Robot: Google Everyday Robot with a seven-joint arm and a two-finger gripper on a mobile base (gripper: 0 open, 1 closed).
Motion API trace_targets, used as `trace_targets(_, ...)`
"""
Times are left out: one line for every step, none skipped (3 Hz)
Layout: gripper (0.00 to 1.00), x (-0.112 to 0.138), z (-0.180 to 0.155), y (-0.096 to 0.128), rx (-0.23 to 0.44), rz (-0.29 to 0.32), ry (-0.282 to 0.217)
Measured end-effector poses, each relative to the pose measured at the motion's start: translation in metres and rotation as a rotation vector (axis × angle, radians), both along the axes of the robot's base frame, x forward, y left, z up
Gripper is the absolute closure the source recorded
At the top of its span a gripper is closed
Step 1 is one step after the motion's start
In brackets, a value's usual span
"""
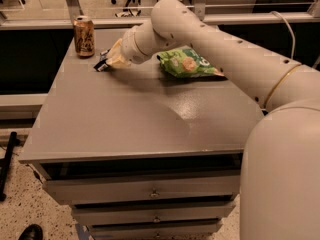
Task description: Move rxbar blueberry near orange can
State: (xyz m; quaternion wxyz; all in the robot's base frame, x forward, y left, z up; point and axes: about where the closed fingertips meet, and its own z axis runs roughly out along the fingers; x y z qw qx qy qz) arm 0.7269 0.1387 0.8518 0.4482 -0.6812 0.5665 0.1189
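The orange can [84,36] stands upright at the table's far left corner. My gripper [102,63] is just to the right of the can and in front of it, low over the tabletop. At its tip is a small dark blue piece with white marks, the rxbar blueberry [101,64], which the fingers are starting to release. Most of the bar is hidden by the gripper. The bar is about a can's width from the can and not touching it.
A green chip bag [187,62] lies at the back centre of the grey table [140,119], partly under my arm. The arm reaches across from the right. Drawers sit below the table's front edge. A glass rail runs behind it.
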Motion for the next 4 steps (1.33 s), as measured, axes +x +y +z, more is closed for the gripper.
trace_targets(0.61,-0.002,-0.007,-0.003,-0.014,-0.007,0.018)
trace_targets(0.38,-0.003,-0.011,-0.004,-0.023,-0.010,0.033)
trace_targets(0.15,-0.002,-0.013,0.001,-0.025,-0.003,0.044)
trace_targets(0.00,0.002,-0.013,0.010,-0.021,0.010,0.049)
